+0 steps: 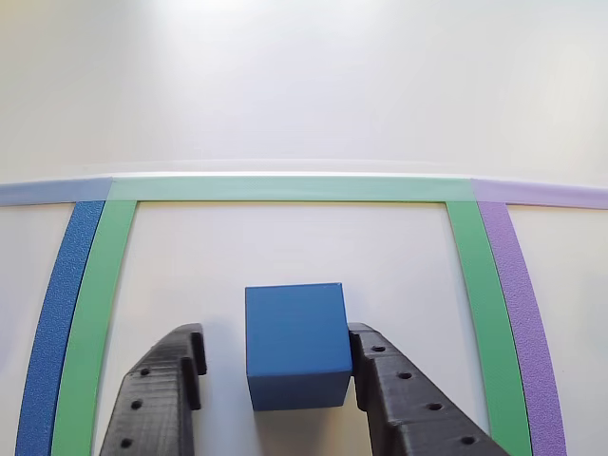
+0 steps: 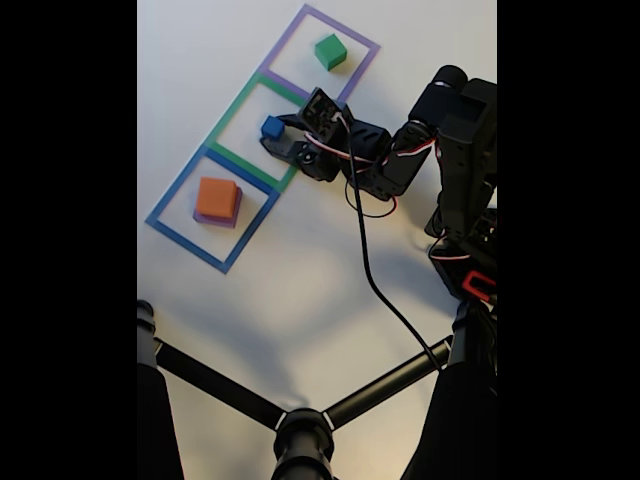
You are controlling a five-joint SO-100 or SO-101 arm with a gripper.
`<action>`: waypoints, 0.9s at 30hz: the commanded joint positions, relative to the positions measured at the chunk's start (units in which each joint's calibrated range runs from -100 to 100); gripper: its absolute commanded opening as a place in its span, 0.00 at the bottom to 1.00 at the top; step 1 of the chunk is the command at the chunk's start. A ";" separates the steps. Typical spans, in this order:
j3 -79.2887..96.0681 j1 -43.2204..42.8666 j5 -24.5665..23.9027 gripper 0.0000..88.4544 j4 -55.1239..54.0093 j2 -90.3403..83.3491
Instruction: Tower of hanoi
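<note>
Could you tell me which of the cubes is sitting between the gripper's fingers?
The blue cube, alone in the green square; the green cube and orange cube sit in other squares.

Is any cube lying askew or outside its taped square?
Nothing stands out. The blue cube sits inside the green square between the open claw, the green cube inside the purple square, and the orange cube inside the blue square.

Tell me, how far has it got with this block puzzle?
Partway, it seems. The orange block sits stacked on a purple one in the blue square, and the green block is in the purple square. The open fingers straddle the blue block in the green square, not lifted yet.
</note>
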 commanded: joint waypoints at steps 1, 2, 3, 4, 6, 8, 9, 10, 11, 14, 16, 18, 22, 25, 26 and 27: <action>-1.35 0.03 0.57 0.22 -1.18 -1.90; -1.35 0.18 0.57 0.23 -0.86 -2.38; -1.35 0.33 0.57 0.24 -0.45 -3.02; -1.35 0.48 0.57 0.25 0.03 -3.66; -1.35 0.87 0.57 0.28 1.25 -5.27; -1.35 1.09 0.57 0.30 3.11 -7.51; -1.35 1.25 0.57 0.30 4.32 -8.71; -1.35 1.48 0.57 0.30 5.62 -10.23; -1.16 1.55 0.57 0.30 7.08 -12.00; -0.53 1.78 0.57 0.30 14.60 -19.93; -0.62 1.93 0.57 0.26 21.48 -26.34; -0.62 2.16 0.57 0.15 28.28 -33.07; -1.07 2.24 0.57 0.04 41.96 -46.85; -1.26 2.39 0.57 0.00 48.60 -53.82; -1.26 2.47 0.57 0.00 50.54 -55.83; -1.26 2.70 0.57 0.00 52.73 -57.99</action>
